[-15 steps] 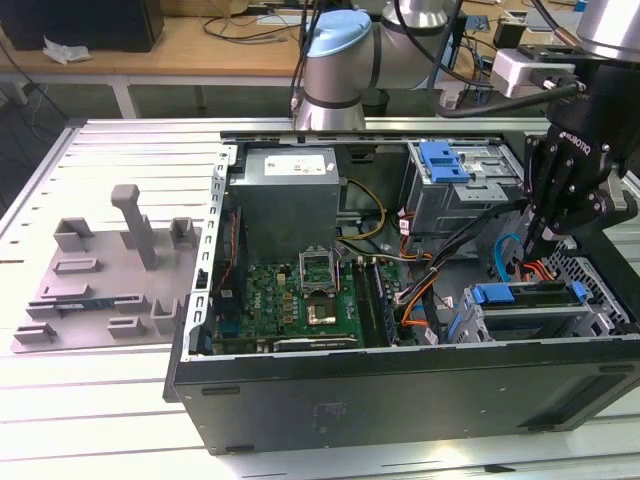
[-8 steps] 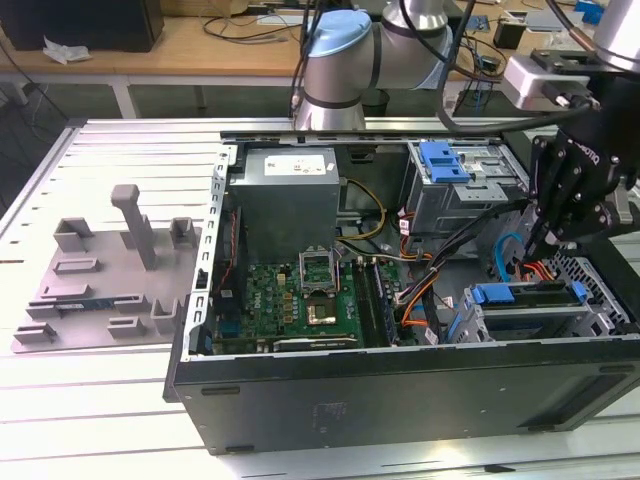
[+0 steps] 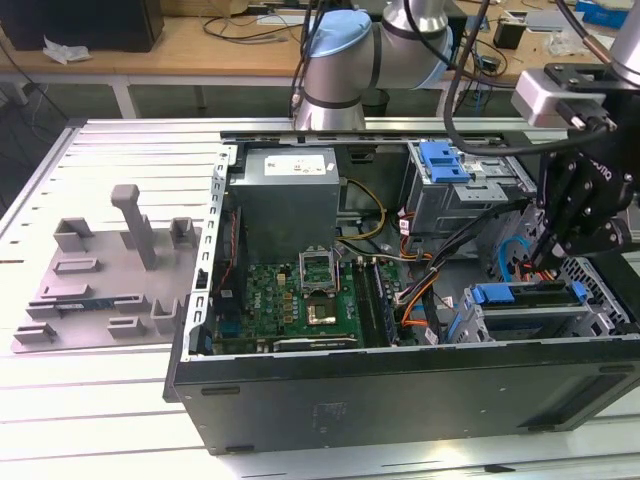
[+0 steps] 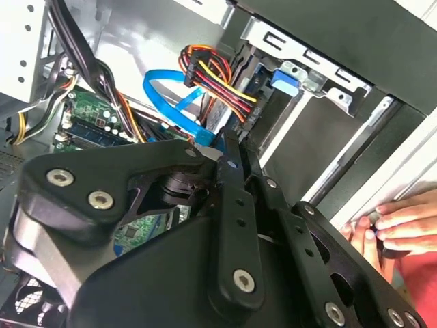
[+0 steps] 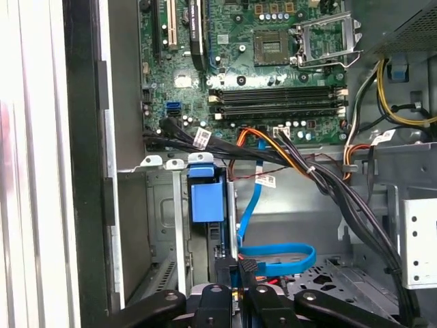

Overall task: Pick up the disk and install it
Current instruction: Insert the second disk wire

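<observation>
The disk [image 3: 520, 295], silver with a blue bracket, sits edge-up in the lower drive cage at the exterior view's right. In the first wrist view its blue bracket [image 5: 207, 198] stands in the cage slot. My gripper [image 3: 545, 262] hangs just above the disk's inner end, beside the blue data cable [image 5: 273, 256]. The black fingertips [image 5: 224, 268] are drawn together with something thin between them. In the second wrist view the gripper [image 4: 229, 147] points at the cable bundle [image 4: 212, 82] next to the cage.
The open computer case [image 3: 400, 385] lies on the metal table. A blue tray [image 3: 445, 160] tops the upper drive cage. Motherboard [image 3: 300, 295] and power supply [image 3: 290, 195] fill the case's left. A grey fixture [image 3: 110, 270] stands outside. A person's hands are by the table's edge.
</observation>
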Controlling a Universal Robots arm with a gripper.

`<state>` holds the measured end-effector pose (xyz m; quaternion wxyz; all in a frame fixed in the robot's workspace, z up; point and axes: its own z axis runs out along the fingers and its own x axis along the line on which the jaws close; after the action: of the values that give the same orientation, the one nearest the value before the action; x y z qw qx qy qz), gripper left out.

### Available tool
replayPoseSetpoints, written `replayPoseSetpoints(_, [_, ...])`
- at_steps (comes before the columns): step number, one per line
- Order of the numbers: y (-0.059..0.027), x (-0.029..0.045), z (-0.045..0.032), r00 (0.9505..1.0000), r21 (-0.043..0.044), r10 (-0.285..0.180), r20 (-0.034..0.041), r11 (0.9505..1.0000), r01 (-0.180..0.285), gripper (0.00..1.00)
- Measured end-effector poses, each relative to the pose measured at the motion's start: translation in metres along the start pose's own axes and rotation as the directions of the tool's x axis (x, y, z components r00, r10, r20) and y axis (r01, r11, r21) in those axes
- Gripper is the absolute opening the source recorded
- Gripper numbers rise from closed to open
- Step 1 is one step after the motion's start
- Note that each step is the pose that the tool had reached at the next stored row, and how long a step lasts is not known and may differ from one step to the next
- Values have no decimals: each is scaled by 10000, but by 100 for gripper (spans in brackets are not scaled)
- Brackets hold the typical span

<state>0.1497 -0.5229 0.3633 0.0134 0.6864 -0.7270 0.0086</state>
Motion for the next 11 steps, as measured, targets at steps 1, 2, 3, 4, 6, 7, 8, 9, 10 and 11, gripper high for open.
replayPoseSetpoints(1, [0, 9, 6, 10000, 9, 2, 7, 10000, -2, 16])
replayPoseSetpoints(2, [-1, 18, 11, 10000, 18, 2, 12, 10000, -2, 16])
replayPoseSetpoints(3, [-1, 28, 16, 10000, 26, 2, 17, 10000, -2, 16])
replayPoseSetpoints(4, [-1, 35, 20, 10000, 31, 2, 21, 10000, -2, 16])
replayPoseSetpoints(6, [-1, 37, 20, 10000, 34, 3, 21, 10000, -3, 16])
replayPoseSetpoints(7, [-1, 37, 21, 10000, 34, 3, 21, 10000, -3, 16])
replayPoseSetpoints(8, [-1, 37, 20, 10000, 34, 2, 21, 10000, -3, 16])
replayPoseSetpoints(9, [-1, 38, 21, 10000, 34, 3, 21, 10000, -3, 16])
replayPoseSetpoints(10, [-1, 38, 21, 10000, 34, 3, 21, 10000, -3, 16])
replayPoseSetpoints(11, [-1, 38, 21, 10000, 34, 2, 21, 10000, -2, 16])
